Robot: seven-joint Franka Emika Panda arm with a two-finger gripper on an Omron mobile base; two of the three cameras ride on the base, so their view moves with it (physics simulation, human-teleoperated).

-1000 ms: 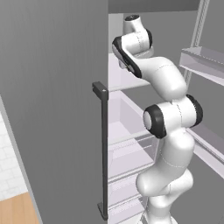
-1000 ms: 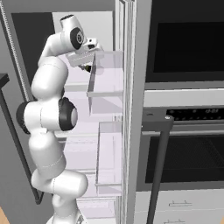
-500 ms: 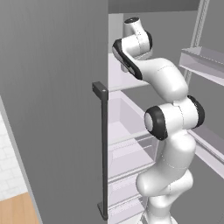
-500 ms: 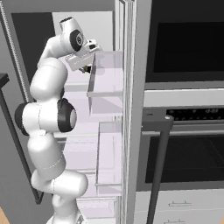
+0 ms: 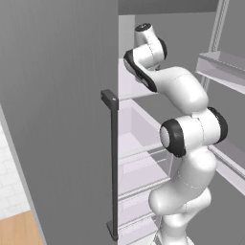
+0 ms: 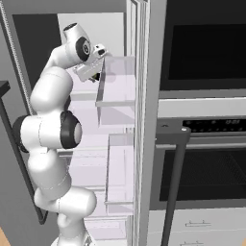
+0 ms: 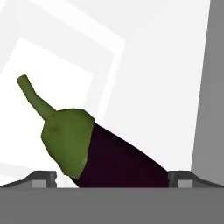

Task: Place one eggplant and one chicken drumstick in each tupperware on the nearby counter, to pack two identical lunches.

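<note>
Gripper [image 7: 112, 180], having lowered and drawn back slightly over the fridge's upper shelf, holds its fingers spread either side of the dark-purple, green-capped eggplant [image 7: 105, 153] at six o'clock; grasp not yet made.

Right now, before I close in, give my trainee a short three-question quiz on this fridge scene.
1. True or false: the pincer is already shut on the eggplant.
2. Which way does the eggplant's green stem point in the hand view? A) toward the upper left B) toward the lower right C) straight down
3. Fill in: in the right base view, the appliance with the dark glass door right of the open fridge is an ____.

Key
1. False: its fingertips stand wide, one on each side of the eggplant.
2. A
3. oven
</note>
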